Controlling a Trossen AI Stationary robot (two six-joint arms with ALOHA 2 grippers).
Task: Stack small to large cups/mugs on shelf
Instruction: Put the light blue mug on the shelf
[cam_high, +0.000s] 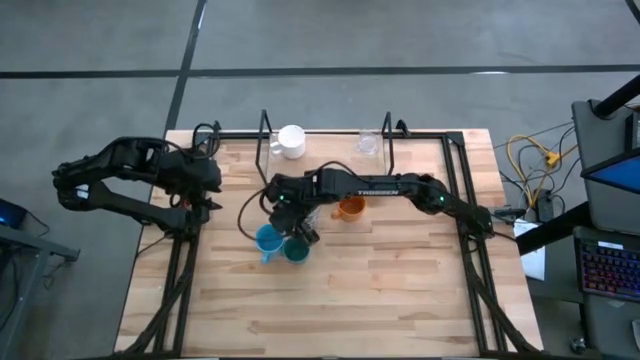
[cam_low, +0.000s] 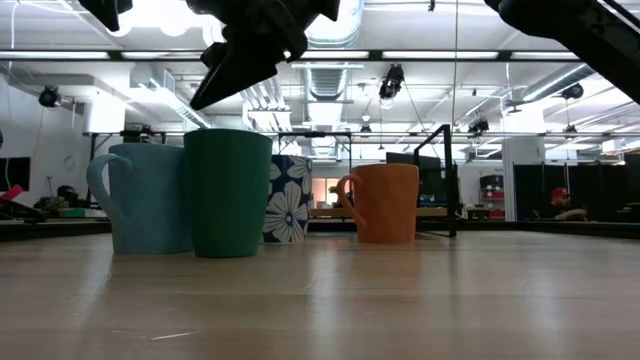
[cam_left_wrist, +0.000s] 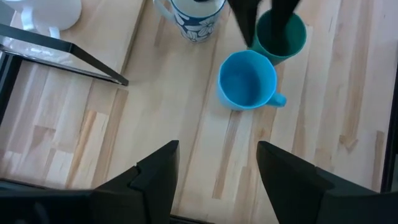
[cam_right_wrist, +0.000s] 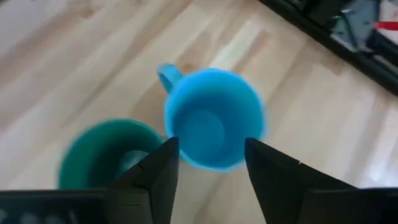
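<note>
Here the light-blue mug (cam_high: 267, 240) stands on the counter (cam_high: 380, 300) with the teal-green cup (cam_high: 296, 250) touching it on the right; a blue-and-white flowered mug (cam_low: 288, 198) sits just beyond them and the orange mug (cam_high: 350, 208) farther right. The right gripper (cam_high: 297, 228) hangs directly above the blue and green pair, its fingers apart and holding nothing, the blue mug's mouth between them in the right wrist view.

To do this pick well, I judge the gripper should come straight down with one finger inside the blue rim and one outside on the side away from the green cup, since the two touch and a careless finger would shove the neighbour.

The white mug (cam_high: 291, 141) and the clear glass (cam_high: 367, 143) already stand on the shelf (cam_high: 330, 150) at the counter's far edge. The left gripper (cam_high: 205, 196) waits at the left, fingers apart.
</note>
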